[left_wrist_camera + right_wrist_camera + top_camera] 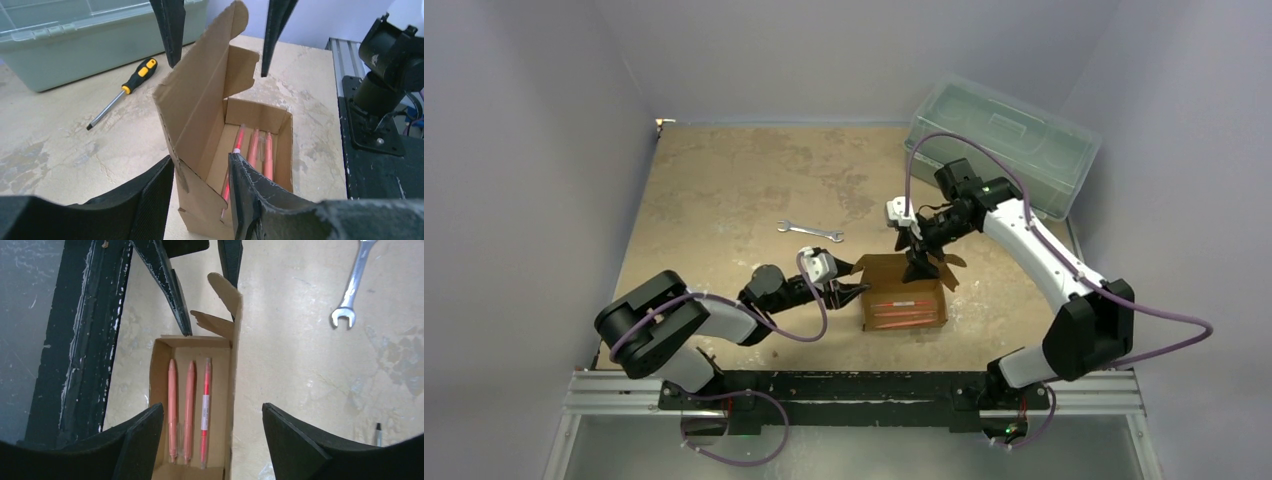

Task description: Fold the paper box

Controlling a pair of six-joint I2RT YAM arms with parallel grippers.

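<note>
- Box (904,305): brown cardboard, on the table (724,180) near its front edge, between the two grippers; tray open upward, three pens (189,410) lying lengthwise inside; long lid panel upright along the far side, tuck flap and side tabs unfolded.
- Left gripper (200,159): low at the box's left end; fingers part-spread astride the corner where the lid panel meets the end wall, one outside, one over the tray; whether the pads press the cardboard cannot be told.
- Right gripper (213,407): above the box; jaws spread wide, one finger either side of the lid panel, apart from it.
- Wrench (810,231): flat, well apart to the far left; open tabletop between it and the box.
- Screwdriver (125,90): between box and bin (1002,143), apart from both; bin at the far right corner.
- Rail (854,390): along the near edge; near the box's front wall, not touching.
</note>
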